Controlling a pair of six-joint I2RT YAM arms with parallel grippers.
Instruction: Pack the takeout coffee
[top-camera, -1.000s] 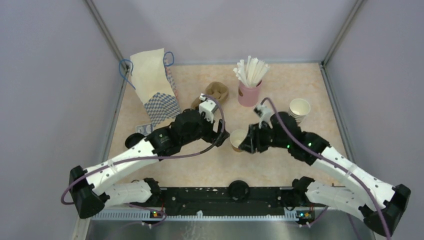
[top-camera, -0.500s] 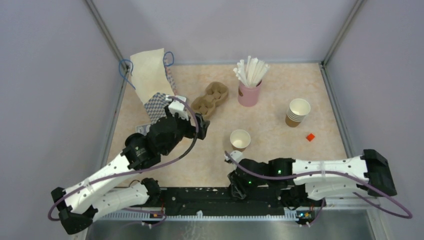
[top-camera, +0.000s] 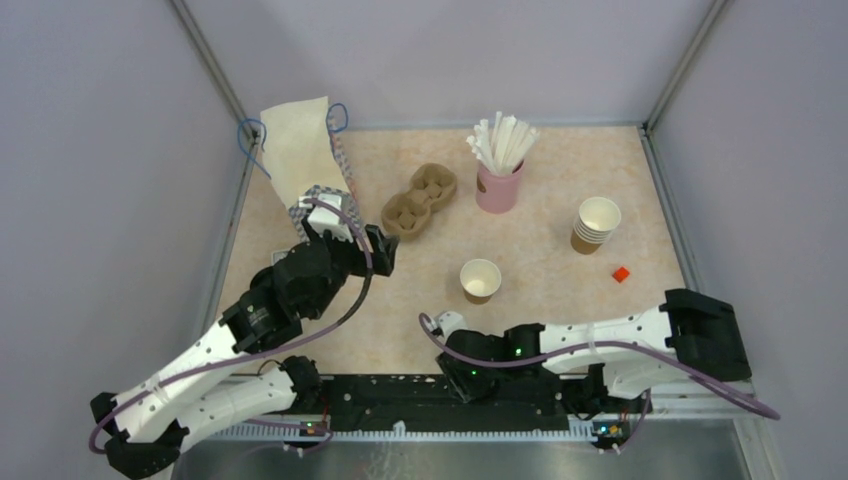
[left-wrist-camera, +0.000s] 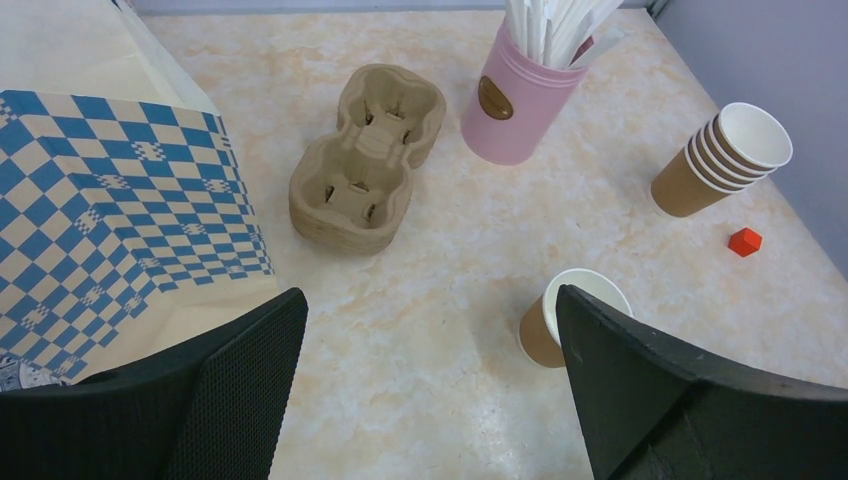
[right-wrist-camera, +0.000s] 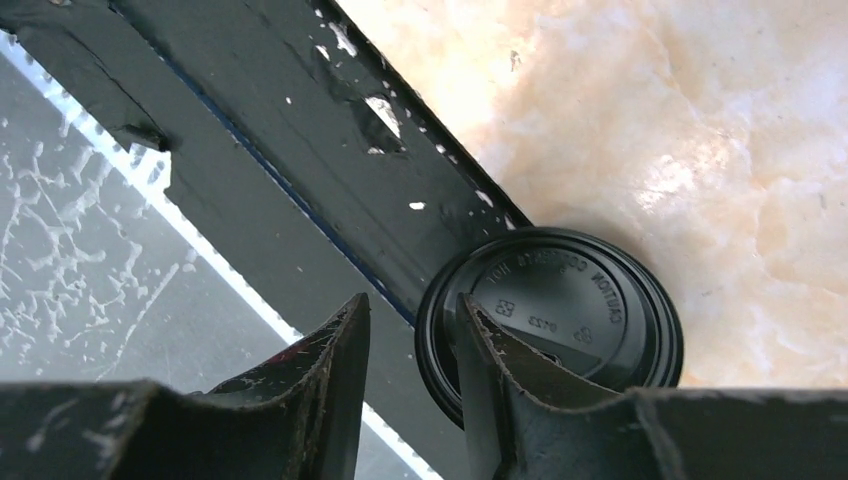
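Observation:
The takeout coffee's brown paper cup (top-camera: 481, 281) stands upright and lidless at mid-table; in the left wrist view the cup (left-wrist-camera: 543, 332) shows partly behind one finger. Its black lid (right-wrist-camera: 570, 310) lies flat at the table's near edge, partly over the black rail (right-wrist-camera: 330, 150). My right gripper (right-wrist-camera: 411, 300) is low over the lid, open by a narrow gap. The lid's rim sits between the jaws and one finger lies over its top. Left of the cup, my left gripper (left-wrist-camera: 430, 300) hangs wide open and holds nothing.
A paper bag (top-camera: 305, 150) with a blue check base stands at the back left. A pulp cup carrier (top-camera: 420, 197), a pink cup of straws (top-camera: 498, 185), a stack of lidless cups (top-camera: 597, 222) and a small red cube (top-camera: 621, 273) sit behind.
Both grippers have left the cup. The left one drew back to the left and opened wide. The right arm swung down to the near edge over the lid, its jaws narrowing.

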